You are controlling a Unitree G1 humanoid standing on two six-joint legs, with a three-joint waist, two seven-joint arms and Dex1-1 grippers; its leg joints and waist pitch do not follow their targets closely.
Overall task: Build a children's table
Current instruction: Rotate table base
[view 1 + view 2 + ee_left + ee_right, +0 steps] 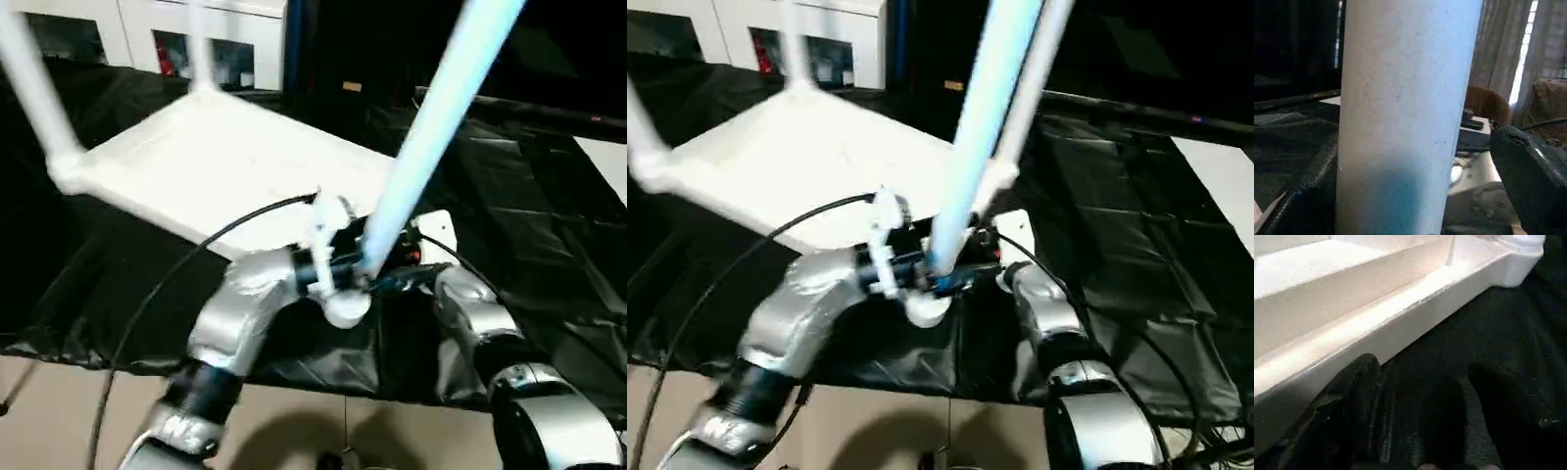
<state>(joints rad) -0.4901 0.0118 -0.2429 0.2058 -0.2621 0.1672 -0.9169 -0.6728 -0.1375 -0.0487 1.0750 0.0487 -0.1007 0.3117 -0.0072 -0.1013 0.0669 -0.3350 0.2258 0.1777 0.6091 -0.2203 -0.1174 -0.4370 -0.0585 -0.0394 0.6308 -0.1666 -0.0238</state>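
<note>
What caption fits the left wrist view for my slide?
Left gripper holding a white table leg between its black fingers.

Table top (pixel 225 162) and leg (pixel 431 117): white plastic, smooth, faintly speckled matt. Desk (pixel 529 225) cover: black sheeting, glossy, creased. Forearms (pixel 240 304): polished silver metal.

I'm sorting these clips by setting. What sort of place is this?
Probably an indoor lab or workshop room, not a home. The upturned table top lies on a bench draped in black sheeting, white cabinets line the back wall, and curtained windows show beyond the leg.
</note>
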